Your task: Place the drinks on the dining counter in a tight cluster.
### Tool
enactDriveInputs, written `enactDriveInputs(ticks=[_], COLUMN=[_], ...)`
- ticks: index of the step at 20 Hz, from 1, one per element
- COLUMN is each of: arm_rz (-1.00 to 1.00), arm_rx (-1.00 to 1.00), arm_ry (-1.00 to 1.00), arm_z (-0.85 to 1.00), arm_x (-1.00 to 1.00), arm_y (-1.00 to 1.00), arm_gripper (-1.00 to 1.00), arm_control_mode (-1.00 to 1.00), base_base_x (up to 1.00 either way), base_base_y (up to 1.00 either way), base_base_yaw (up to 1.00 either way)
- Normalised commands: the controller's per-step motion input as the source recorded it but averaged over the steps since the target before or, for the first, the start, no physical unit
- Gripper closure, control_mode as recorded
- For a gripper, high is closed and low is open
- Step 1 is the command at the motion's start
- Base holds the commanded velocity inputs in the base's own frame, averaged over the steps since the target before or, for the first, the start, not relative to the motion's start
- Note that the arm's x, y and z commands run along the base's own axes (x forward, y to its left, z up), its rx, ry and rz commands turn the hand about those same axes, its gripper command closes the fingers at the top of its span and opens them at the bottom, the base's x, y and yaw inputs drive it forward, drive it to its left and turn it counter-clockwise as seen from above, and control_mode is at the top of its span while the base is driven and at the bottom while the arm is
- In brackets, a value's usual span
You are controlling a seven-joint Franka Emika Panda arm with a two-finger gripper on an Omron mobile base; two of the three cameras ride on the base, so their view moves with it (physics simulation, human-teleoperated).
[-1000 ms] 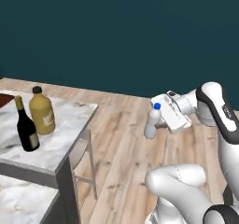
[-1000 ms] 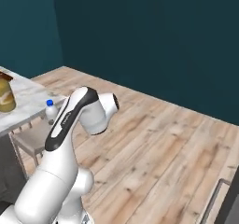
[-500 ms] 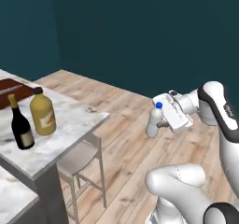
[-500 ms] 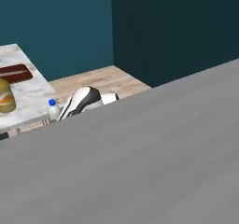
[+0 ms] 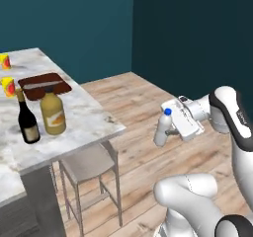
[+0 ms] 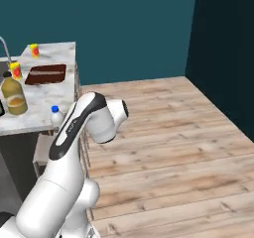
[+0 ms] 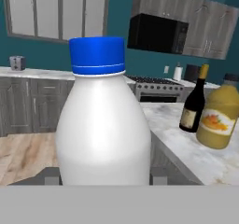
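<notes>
Left base view: the gripper (image 5: 168, 130) pinches a blue-capped water bottle (image 5: 161, 127) upright over plank flooring, well apart from the marble dining counter (image 5: 94, 118), where a dark wine bottle (image 5: 27, 121) stands beside a squat amber bottle (image 5: 53, 114); labels unreadable.

Right base view: the amber bottle's orange label shows.

Hand view: smooth whitish bottle, blue cap.

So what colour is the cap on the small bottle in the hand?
Blue, on the small white-looking bottle; the hand view shows it best.
</notes>
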Motion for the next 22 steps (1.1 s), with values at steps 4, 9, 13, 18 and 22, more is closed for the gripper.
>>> enactDriveInputs(ticks=[4, 9, 13, 18, 22], arm_rz=[0.0, 0.0, 0.0, 0.0, 0.0], arm_rx=[0.0, 0.0, 0.0, 0.0, 0.0], arm_ry=[0.0, 0.0, 0.0, 0.0, 0.0], arm_z=[0.0, 0.0, 0.0, 0.0, 0.0], arm_x=[0.0, 0.0, 0.0, 0.0, 0.0], arm_y=[0.0, 0.0, 0.0, 0.0, 0.0], arm_gripper=[1.0, 1.0, 1.0, 1.0, 1.0], arm_control_mode=[1.0, 1.0, 1.0, 1.0, 1.0], base_base_x=[0.11, 0.3, 0.47, 0.31, 0.0], base_base_y=[-0.69, -0.04, 0.26, 0.18, 0.33], base_base_yaw=[0.52, 0.23, -0.08, -0.23, 0.04])
